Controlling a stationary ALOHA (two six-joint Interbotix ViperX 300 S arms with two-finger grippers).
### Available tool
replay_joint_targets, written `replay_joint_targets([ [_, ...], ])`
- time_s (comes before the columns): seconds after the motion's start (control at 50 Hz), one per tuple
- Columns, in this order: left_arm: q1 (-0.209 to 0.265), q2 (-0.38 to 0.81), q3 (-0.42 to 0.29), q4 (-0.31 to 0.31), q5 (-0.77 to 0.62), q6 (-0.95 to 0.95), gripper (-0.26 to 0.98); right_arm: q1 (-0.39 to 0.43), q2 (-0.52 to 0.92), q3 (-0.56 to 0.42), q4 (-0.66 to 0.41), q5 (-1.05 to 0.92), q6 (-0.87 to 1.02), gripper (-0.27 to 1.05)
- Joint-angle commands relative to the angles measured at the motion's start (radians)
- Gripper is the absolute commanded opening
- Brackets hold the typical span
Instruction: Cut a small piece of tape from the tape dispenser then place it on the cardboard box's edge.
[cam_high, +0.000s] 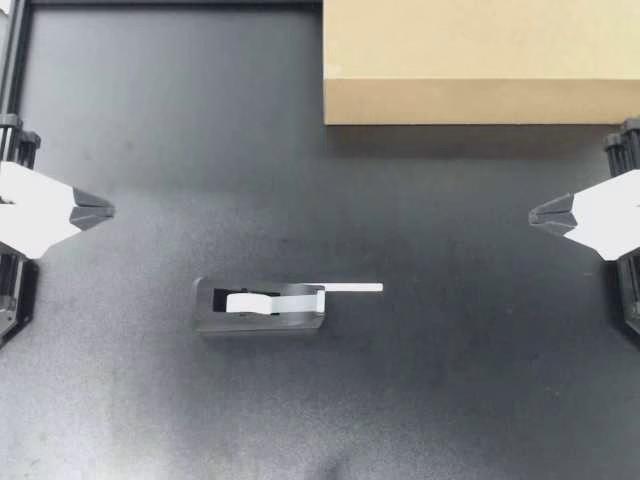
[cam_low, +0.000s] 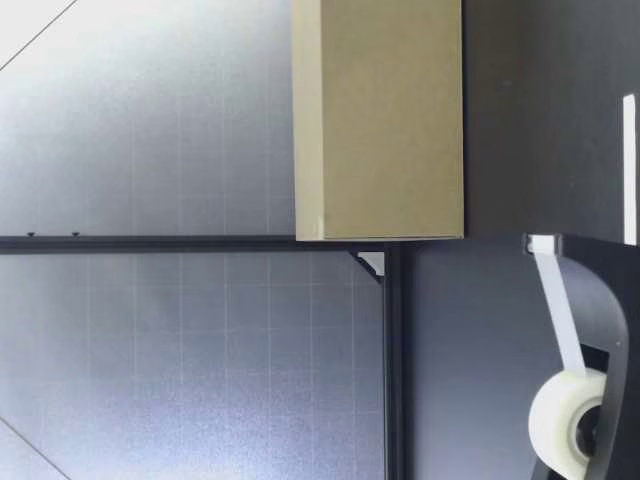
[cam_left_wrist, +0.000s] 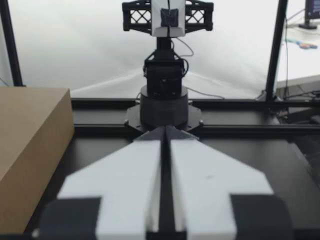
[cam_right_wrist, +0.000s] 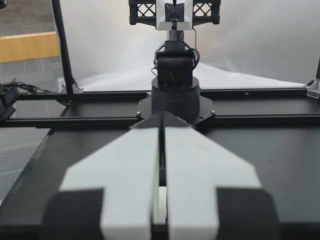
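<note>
Left jaws and right jaws are both clenched on nothing, parked at opposite sides of the tabletop (cam_high: 450, 400). The tape dispenser (cam_high: 262, 308) sits between them, with a separate white strip (cam_high: 350, 288) lying beside it toward the right arm. The cardboard box (cam_high: 480, 60) is well apart at the far edge. My worry is that nothing pins the dispenser, so tugging the tape probably drags it instead of cutting.

- Cardboard box (cam_high: 480, 60), upper right of the top view, runs off the frame's top and right edges.
- Arms behind left gripper (cam_high: 106, 210) and right gripper (cam_high: 535, 213) are cropped at the side edges.
- Tape dispenser (cam_low: 600, 300) is only partly in frame in the low view.
</note>
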Motion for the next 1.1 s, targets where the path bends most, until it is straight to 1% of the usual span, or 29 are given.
replay_joint_targets([
  [0.0,0.015,0.005,-0.017,-0.003,-0.023,0.003,-0.1,-0.002,0.005,-0.011,-0.002,-0.012,-0.002,-0.07],
  [0.1,0.017,0.005,-0.009,-0.002,-0.051,0.005,-0.12,-0.002,0.006,-0.021,-0.002,-0.032,-0.002,-0.11],
  [0.28,0.017,0.011,0.009,-0.002,-0.075,0.006,-0.12,-0.005,0.032,-0.055,0.0,-0.06,-0.003,-0.11],
  [0.4,0.017,0.015,0.017,-0.002,-0.08,0.006,-0.12,-0.023,0.112,-0.106,0.008,-0.054,0.002,-0.11],
  [0.52,0.015,0.028,0.023,-0.003,-0.08,0.005,-0.12,-0.041,0.224,-0.169,0.018,-0.031,0.003,-0.11],
  [0.6,0.017,0.04,0.025,-0.002,-0.08,0.003,-0.12,-0.049,0.307,-0.218,0.02,-0.008,0.005,-0.11],
  [0.78,0.017,0.061,0.025,-0.002,-0.08,0.009,-0.12,-0.051,0.518,-0.368,0.031,0.109,0.006,-0.11],
  [0.9,0.015,0.063,0.029,-0.002,-0.08,0.011,-0.12,-0.051,0.667,-0.489,0.035,0.233,0.006,-0.11],
  [1.08,0.017,0.063,0.046,-0.002,-0.08,0.005,-0.12,-0.049,0.848,-0.661,0.037,0.451,0.005,-0.11],
])
